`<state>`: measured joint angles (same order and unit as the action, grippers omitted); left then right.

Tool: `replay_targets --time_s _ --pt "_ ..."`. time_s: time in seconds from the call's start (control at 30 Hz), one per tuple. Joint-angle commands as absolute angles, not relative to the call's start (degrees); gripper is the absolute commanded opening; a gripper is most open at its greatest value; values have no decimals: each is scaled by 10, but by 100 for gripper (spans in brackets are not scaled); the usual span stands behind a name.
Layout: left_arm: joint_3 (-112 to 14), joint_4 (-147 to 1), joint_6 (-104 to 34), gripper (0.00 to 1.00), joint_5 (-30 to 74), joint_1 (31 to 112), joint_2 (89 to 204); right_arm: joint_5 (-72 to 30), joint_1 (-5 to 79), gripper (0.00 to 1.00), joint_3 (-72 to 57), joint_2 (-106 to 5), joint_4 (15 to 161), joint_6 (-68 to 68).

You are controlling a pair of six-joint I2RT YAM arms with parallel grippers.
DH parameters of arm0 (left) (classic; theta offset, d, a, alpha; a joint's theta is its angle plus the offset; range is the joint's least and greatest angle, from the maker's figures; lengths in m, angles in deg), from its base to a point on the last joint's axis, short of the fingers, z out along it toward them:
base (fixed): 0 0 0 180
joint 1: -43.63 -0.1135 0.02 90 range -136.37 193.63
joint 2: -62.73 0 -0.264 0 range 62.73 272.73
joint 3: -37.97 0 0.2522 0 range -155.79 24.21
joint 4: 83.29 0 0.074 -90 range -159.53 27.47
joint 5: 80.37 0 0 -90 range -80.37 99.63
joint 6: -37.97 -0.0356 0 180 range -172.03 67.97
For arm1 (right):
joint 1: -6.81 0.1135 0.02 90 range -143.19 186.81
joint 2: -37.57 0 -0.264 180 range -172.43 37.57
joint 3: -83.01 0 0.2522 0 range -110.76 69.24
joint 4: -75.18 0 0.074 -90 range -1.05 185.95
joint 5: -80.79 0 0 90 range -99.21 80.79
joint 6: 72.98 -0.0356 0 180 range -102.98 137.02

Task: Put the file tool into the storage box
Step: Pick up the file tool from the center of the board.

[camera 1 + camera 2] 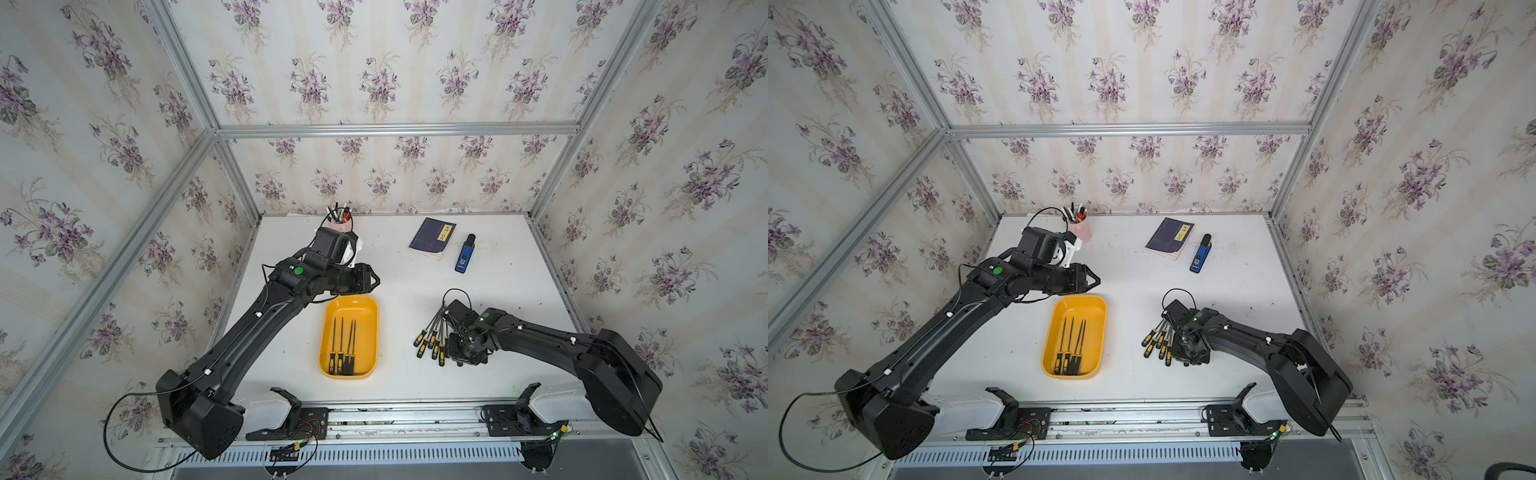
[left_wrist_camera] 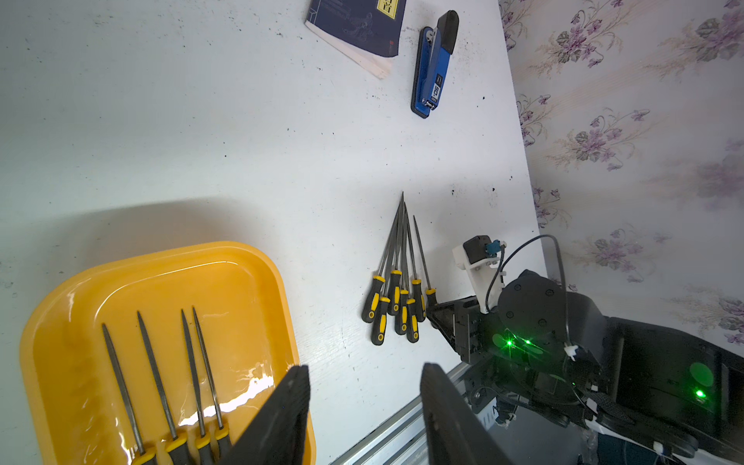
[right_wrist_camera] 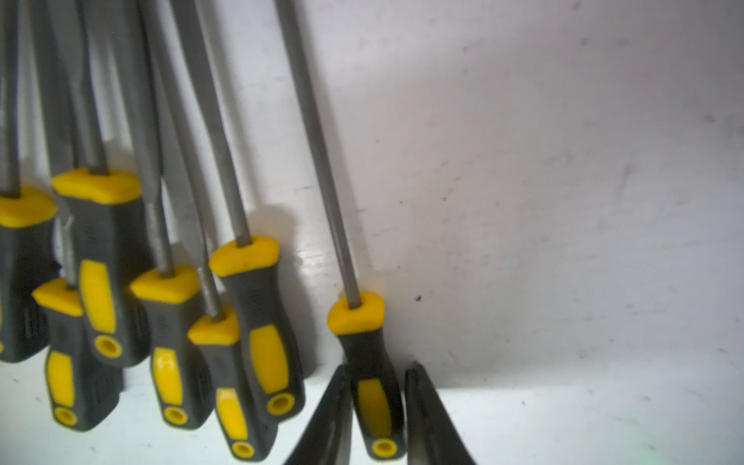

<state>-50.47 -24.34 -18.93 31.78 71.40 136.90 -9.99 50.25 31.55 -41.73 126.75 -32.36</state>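
Fingers (image 3: 330, 422) of right gripper (image 3: 378, 368) closely flank one file (image 3: 356, 318), contact unclear; left gripper (image 2: 364, 368) gapes empty. We fear a butt-end pinch tipping it.

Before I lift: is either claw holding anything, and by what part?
Right claw flanks the handle of the file apart from the pile, flat on the table; a firm grip cannot be told. Left claw is open, empty.
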Motion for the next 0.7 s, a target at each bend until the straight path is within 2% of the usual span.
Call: replay_targets --time_s 0.0,0.23,0.43,0.53,0.67 --pt "-502 -248 -188 50 318 713 1369 -109 503 21 320 -419 1242 -320" --pt "-508 -262 -184 50 353 713 1378 -90 503 7 292 -356 1274 -316" --pt "-505 -331 -141 51 457 710 1402 -113 502 5 251 -226 1253 -283" --pt "-490 -396 -96 60 513 710 1420 -169 501 6 258 -167 1184 -270" --pt "-498 -435 -62 62 538 714 1456 -204 504 7 276 -122 1113 -281"
